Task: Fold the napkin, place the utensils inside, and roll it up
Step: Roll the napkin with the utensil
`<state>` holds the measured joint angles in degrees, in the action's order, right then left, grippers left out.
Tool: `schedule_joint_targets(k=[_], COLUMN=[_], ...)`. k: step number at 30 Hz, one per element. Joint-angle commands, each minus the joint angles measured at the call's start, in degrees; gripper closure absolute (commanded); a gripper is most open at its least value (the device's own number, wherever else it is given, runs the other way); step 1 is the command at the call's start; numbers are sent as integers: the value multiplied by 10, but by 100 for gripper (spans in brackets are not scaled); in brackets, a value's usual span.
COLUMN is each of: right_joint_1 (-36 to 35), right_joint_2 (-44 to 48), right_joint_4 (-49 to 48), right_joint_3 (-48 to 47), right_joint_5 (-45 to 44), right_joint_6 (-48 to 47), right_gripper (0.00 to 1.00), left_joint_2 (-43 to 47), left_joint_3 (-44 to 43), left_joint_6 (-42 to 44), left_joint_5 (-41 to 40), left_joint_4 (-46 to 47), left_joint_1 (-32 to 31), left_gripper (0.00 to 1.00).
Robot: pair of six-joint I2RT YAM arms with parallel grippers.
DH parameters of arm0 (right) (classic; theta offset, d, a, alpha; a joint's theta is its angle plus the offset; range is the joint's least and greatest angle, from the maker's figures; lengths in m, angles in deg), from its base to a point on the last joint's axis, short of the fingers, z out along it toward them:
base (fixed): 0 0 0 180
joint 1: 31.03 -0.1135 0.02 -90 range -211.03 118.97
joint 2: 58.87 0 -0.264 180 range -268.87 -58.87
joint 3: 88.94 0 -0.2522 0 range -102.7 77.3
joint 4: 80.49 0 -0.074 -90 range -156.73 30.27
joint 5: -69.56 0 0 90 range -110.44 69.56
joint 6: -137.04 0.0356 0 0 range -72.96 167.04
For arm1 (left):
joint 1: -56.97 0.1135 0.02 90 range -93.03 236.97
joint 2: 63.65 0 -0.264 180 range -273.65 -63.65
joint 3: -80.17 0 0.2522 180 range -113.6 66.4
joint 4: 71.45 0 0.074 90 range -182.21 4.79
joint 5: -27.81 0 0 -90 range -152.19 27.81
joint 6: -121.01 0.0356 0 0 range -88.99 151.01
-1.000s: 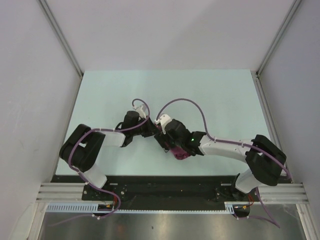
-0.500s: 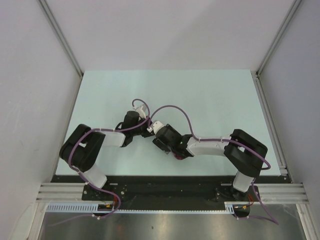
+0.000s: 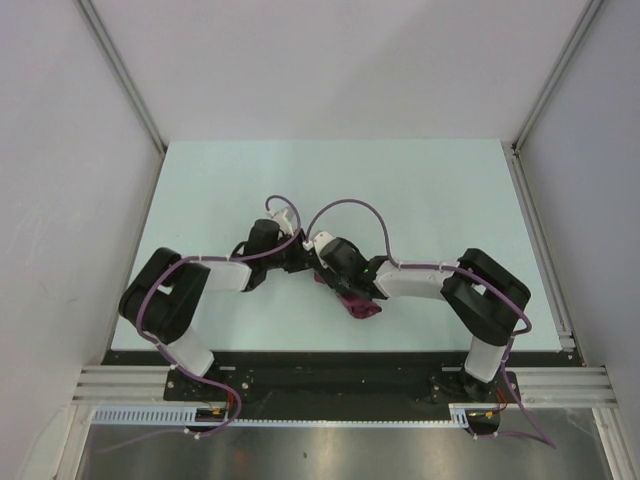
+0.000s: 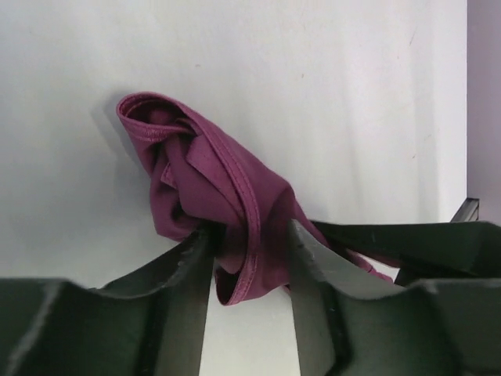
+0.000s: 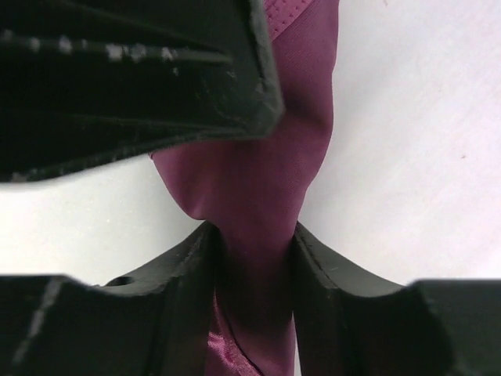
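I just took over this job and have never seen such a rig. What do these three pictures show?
Two robot arms are bolted at the near edge of a pale table. The overhead picture looks down on both, left arm and right arm. The other two come from a camera on each wrist, looking past its dark fingers. The only loose thing visible is the napkin, a bunched magenta cloth between the arms. The right gripper pinches a narrow neck of it. The left gripper has cloth between its fingers too; whether it grips is unclear. No spoon shows anywhere.

One bunched magenta napkin (image 4: 211,188), two claws, left claw (image 4: 250,235) and right claw (image 5: 254,231), one table (image 3: 220,180).
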<state>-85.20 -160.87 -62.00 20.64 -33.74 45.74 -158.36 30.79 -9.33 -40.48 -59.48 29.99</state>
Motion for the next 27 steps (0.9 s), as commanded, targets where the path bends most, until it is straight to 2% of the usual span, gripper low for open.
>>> schedule_joint_targets(k=[1,4,9,10,19,25,27], right_joint_1=[20,36,75,81,167,207,208], right_joint_2=[-5,0,5,3,-40,-90,-92], right_joint_4=[39,49,57,57,54,46,38], right_joint_3=[1,4,6,3,-40,-83,-93], right_joint_5=[28,20,-4,-10,-24,-17,3], right_joint_6=[39,71,114,125,169,176,175], right_gripper=[62,64,64,65,65,65,62], left_joint_2=[30,57,130,143,263,327,339], left_joint_3=[-38,-40,-32,-30,-26,-46,-57], left_joint_6=[24,25,49,50,41,49,55], left_joint_5=[-10,-18,-63,-73,-99,-82,-70], left_joint_4=[-29,-54,-112,-127,-193,-244,-274], left_joint_1=[13,50,98,110,131,135,140], left_gripper=[39,23,14,6,2,0,0])
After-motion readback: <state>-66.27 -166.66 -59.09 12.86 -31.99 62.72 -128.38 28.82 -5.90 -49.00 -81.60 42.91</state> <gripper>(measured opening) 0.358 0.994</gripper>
